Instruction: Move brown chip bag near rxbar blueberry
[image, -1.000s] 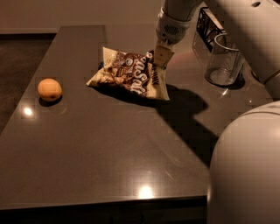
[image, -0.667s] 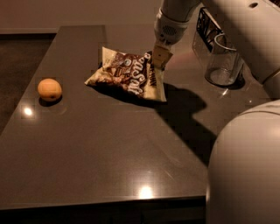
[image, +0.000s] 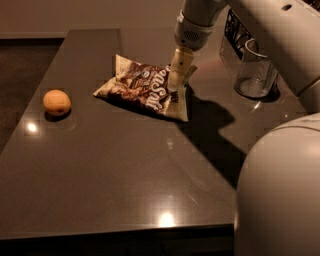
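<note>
The brown chip bag (image: 147, 90) lies on the dark table (image: 125, 170) at the middle back, its white script facing up. My gripper (image: 179, 75) comes down from the upper right over the bag's right edge and is open above that edge. The rxbar blueberry is out of view.
A round orange fruit (image: 56, 102) sits at the table's left side. A clear plastic cup (image: 255, 75) stands at the back right, with a dark packet (image: 235, 30) behind it. My arm and white body fill the right side.
The gripper and the chip bag have shifted slightly to the left together. The orange fruit and the cup have not moved.
</note>
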